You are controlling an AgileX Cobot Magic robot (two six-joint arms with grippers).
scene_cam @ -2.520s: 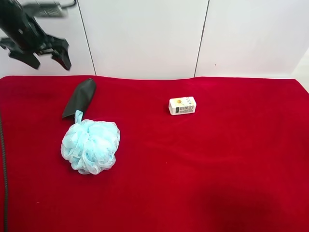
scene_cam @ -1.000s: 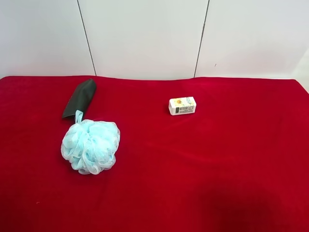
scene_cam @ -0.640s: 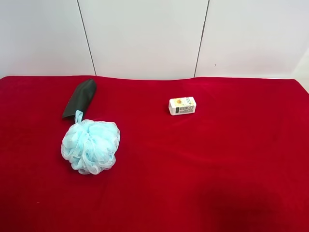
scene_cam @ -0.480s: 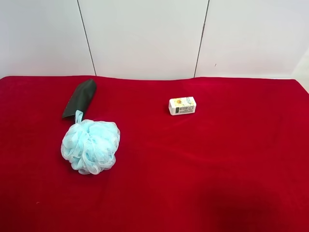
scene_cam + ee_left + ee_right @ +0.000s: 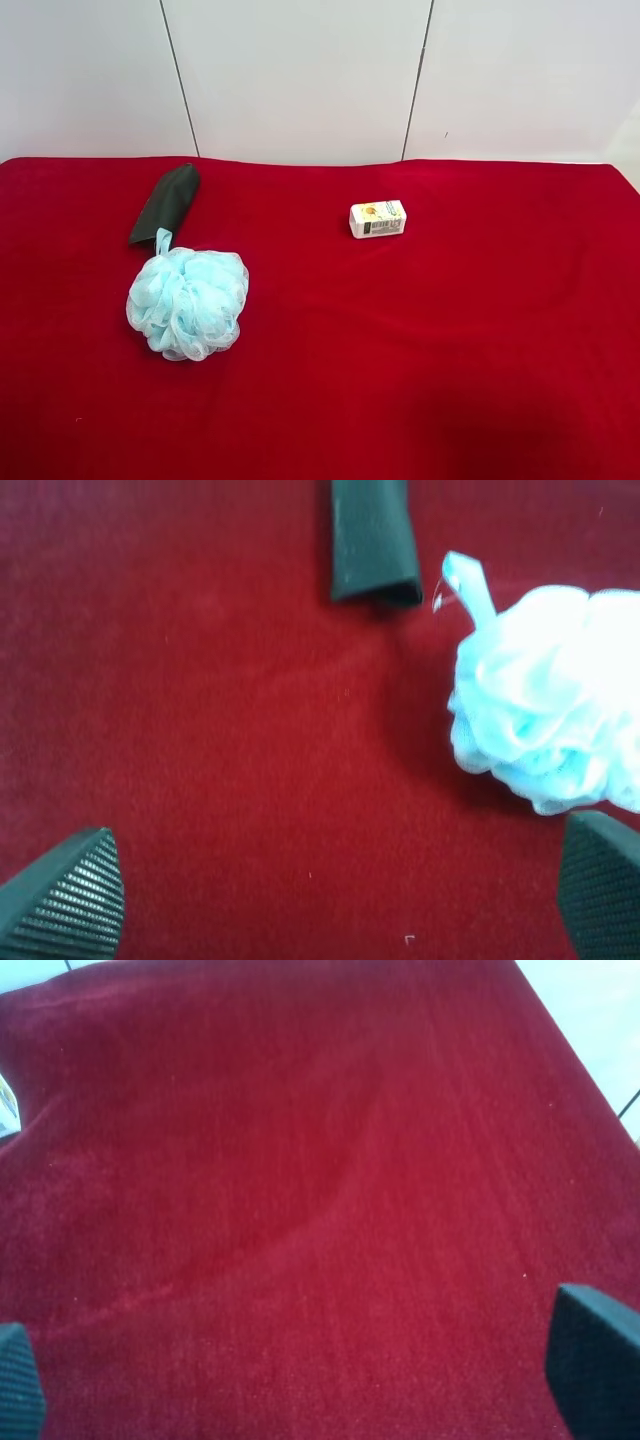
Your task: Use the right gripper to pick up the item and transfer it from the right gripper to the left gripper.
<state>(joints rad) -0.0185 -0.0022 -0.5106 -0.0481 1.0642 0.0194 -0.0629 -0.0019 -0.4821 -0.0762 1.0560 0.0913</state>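
While both tools gape empty, the left tool [image 5: 335, 890] hovers beside the loofah [image 5: 545, 705].

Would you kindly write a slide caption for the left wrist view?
Open left gripper hovers over red cloth, beside a light blue bath pouf and dark sleeve.

I see a deep red velvety cloth [image 5: 450, 330] over the whole table, with a plain white panelled wall [image 5: 300, 75] behind it. The bath pouf [image 5: 187, 302] is pale blue, ruffled mesh. Beside it lies a dark grey-black sleeve [image 5: 166, 203]. The small box [image 5: 377, 218] is white with a yellow-orange picture (plus a black barcode). My left gripper's fingertips [image 5: 65, 895] are dark grey, finely ribbed.
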